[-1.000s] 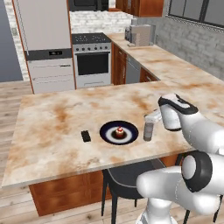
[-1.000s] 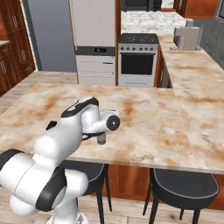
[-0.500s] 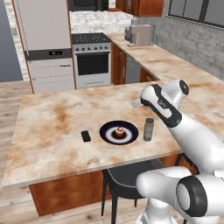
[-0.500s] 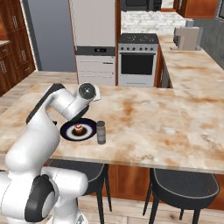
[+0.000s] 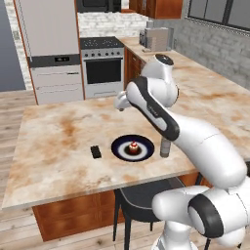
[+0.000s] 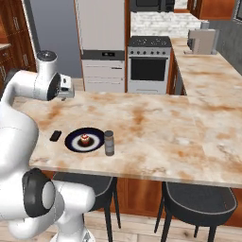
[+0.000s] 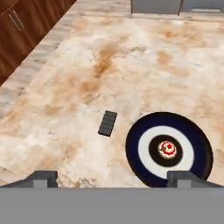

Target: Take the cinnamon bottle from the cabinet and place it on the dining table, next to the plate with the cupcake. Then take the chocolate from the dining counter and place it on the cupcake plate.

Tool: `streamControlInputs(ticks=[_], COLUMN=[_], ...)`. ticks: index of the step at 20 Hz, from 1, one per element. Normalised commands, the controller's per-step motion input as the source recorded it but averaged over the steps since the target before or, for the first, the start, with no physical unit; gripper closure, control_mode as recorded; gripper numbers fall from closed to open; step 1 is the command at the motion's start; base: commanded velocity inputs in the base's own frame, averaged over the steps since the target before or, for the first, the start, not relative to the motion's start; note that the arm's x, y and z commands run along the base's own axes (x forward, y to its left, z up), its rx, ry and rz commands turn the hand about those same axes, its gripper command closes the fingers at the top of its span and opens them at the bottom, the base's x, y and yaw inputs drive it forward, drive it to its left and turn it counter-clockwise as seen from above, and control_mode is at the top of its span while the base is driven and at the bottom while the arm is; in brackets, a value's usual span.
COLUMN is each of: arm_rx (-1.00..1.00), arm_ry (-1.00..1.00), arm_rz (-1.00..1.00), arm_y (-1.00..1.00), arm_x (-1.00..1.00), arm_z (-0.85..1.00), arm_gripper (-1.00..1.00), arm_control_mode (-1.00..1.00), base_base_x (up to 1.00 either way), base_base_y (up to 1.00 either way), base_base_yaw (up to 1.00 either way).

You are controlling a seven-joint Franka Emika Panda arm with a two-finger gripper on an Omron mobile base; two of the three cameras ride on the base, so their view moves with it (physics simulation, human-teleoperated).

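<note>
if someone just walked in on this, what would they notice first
Probably the white arm arching high over the marbled dining table, its open pincer empty above the stone top. Next, the dark plate near the table's front edge, with the tiny red-topped cupcake at its centre. The cinnamon bottle stands upright beside it on one side, the black chocolate lies flat on the other.
</note>
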Motion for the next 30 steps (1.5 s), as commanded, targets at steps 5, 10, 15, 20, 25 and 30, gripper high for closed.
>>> streamControlInputs(ticks=[5,10,15,20,25,30], arm_rx=[-0.11,-0.01,0.00,0.01,0.00,0.00], arm_ry=[0.32,0.14,0.08,0.05,0.00,0.00], arm_rz=[-0.11,-0.19,-0.22,-0.23,-0.20,-0.09], arm_y=[0.51,0.05,0.27,0.57,0.24,0.01], arm_x=[0.00,0.04,0.00,0.21,0.51,0.38], arm_z=[-0.98,-1.00,-0.97,-0.62,-0.25,-0.35], arm_gripper=[-1.00,-1.00,-1.00,-1.00,-1.00,-1.00], arm_control_mode=[-1.00,-1.00,-1.00,-1.00,-1.00,-1.00], base_base_x=[0.00,0.00,0.00,0.00,0.00,0.00], base_base_y=[0.00,0.00,0.00,0.00,0.00,0.00], base_base_yaw=[0.00,0.00,0.00,0.00,0.00,0.00])
